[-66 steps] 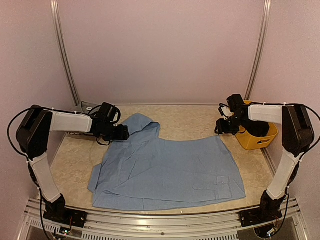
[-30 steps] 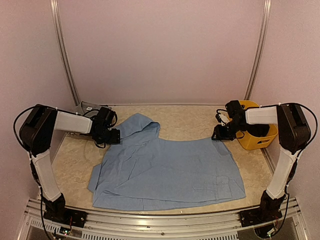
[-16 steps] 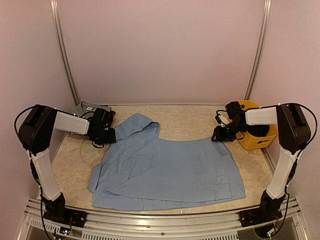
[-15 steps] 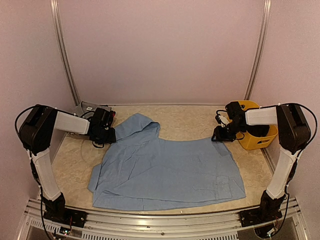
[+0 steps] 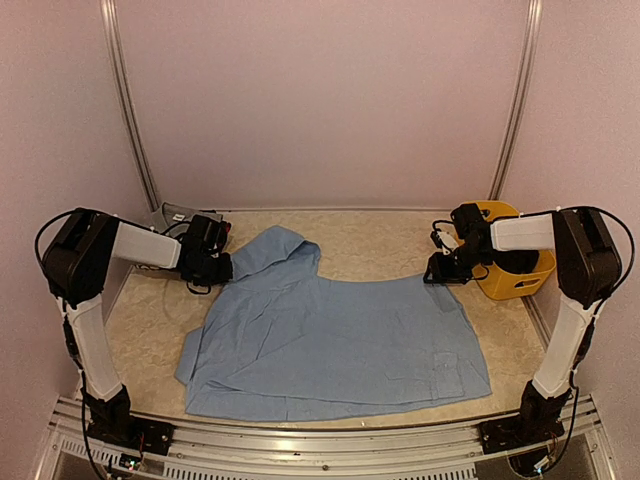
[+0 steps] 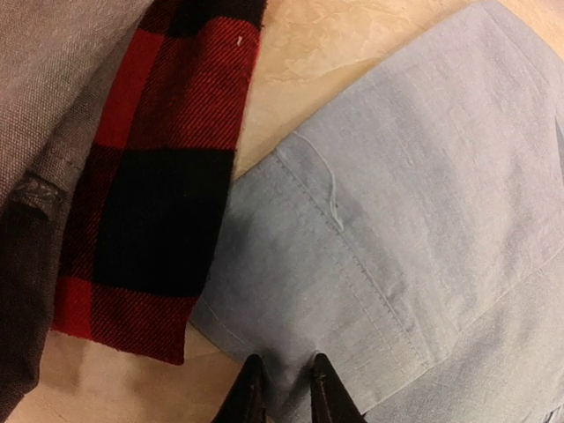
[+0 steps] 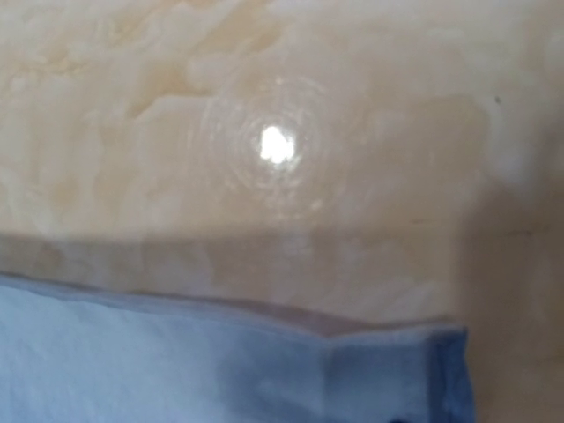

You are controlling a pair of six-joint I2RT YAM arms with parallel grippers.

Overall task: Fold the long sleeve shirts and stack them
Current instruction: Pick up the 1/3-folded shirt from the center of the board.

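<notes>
You're early in the task, nothing folded or stacked by the look of it. The light blue shirt point(image 5: 340, 340) lies spread open on the table point(image 5: 380, 235), running from your left hand point(image 5: 222, 268) across to your right hand point(image 5: 441, 274) and down toward the arm bases. The left hand is clenched narrow on the shirt's stitched edge, cloth showing between the fingertips point(image 6: 251, 392). The right hand sits at the shirt's far corner, but whether it grips is hidden, so I can't tell. The red-and-black plaid shirt point(image 6: 167, 194) lies just beside the left hand on its outer side, touching the blue edge, with the grey shirt point(image 6: 53, 88) beyond it, both loose. The yellow basket point(image 5: 520, 278) is just behind the right hand. Left to do: fold all three, then stack.
</notes>
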